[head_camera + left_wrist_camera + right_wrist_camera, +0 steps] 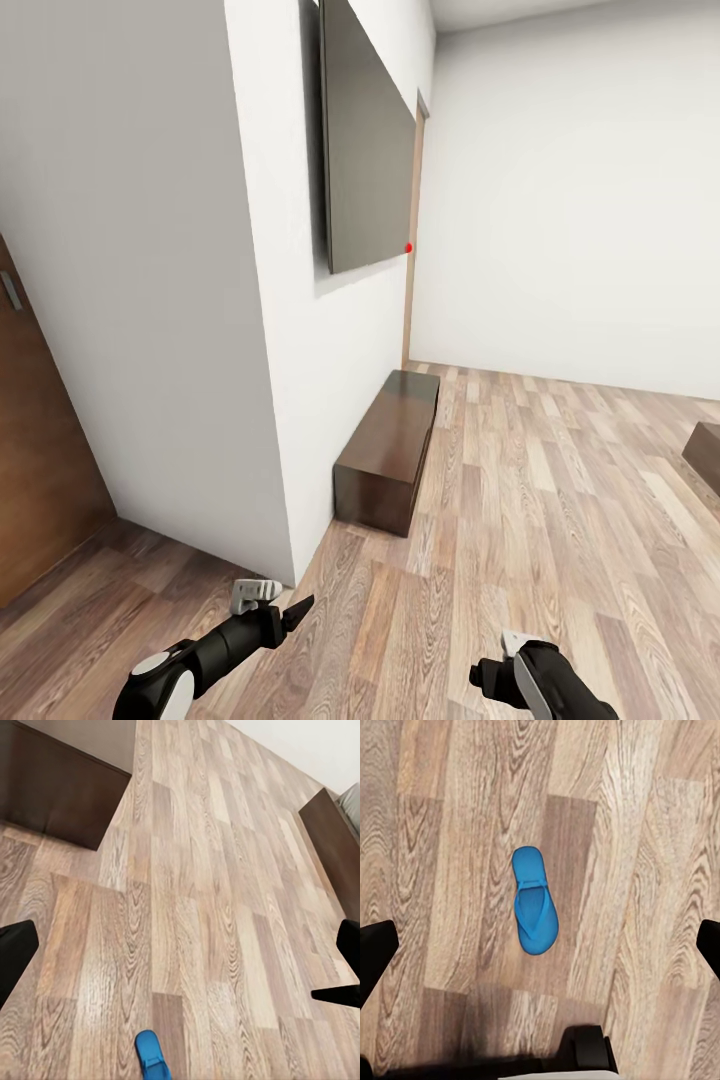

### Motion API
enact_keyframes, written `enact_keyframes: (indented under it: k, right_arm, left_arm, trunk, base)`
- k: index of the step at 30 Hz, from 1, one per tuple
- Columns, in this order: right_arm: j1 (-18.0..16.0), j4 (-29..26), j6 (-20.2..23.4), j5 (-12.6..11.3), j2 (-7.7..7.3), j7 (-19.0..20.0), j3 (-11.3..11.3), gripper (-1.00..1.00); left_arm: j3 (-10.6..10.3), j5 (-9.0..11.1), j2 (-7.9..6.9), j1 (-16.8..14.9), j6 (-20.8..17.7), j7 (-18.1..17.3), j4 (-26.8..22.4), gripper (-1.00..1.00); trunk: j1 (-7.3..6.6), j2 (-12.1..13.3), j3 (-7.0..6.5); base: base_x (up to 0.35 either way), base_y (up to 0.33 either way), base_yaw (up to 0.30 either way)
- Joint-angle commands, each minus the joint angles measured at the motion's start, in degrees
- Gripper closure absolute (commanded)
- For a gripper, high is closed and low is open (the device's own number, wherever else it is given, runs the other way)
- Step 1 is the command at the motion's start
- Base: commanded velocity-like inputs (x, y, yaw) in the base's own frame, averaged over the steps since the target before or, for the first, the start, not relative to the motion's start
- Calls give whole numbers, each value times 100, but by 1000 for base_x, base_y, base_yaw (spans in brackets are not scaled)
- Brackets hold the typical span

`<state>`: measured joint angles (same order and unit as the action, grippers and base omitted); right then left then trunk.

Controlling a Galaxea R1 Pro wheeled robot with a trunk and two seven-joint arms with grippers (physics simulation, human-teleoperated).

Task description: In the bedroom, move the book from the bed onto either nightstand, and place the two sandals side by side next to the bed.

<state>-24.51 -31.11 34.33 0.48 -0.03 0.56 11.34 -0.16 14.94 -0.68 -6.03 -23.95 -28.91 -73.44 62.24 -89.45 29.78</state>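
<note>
Both grippers were spread wide with nothing between their fingers. The right gripper (540, 952) hung above the floor, its dark fingertips at the two edges of the right wrist view, and one bright blue flip-flop sandal (535, 901) lay flat on the brown wood-plank floor (645, 870) between them, well below and untouched. The left gripper (180, 960) was likewise open over bare planks, with a blue sandal tip (152, 1054) showing at the edge of its view; whether that was the same sandal or its mate could not be told.

In the head view the left gripper (270, 610) and right gripper (505, 670) sat low and near. Beyond them a long low dark wooden cabinet (390, 450) stood against the white wall (290, 350) at left, under a flat dark wall panel (365, 150). A dark brown edge (705, 450) at far right might have been the bed frame, though too little showed to say.

The step in hand looked like the approach to the first sandal. Next, the right arm would need to descend over the sandal and close on it, probably across its narrow width or strap.
</note>
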Motion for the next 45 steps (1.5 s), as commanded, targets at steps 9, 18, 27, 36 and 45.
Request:
enact_keyframes:
  k: [9,18,27,36,45]
  right_arm:
    - [-4,-9,14,3,10,10,12,-100]
    - [-4,-9,-6,3,24,14,8,-100]
    - [-7,-1,-14,4,80,15,8,-100]
    - [-3,0,-21,5,107,15,6,-100]
    - [-2,3,-1080,6,102,7,-96,-100]
  left_arm:
    - [-2,61,-2,-3,-48,-5,-3,-100]
    - [-2,61,-2,-3,-48,-9,-3,-100]
    - [-2,61,-2,-3,-48,-4,-3,-100]
    - [-14,61,-2,-3,-48,0,-3,-100]
    - [-19,61,-2,-3,-48,0,1,-100]
  trunk:
    - [198,-366,168]
    - [396,-727,330]
    - [593,-1088,491]
    - [791,-1449,653]
    - [989,-1810,815]
  base:
    - [0,0,0]
    - [0,0,0]
    - [0,0,0]
    - [0,0,0]
    - [0,0,0]
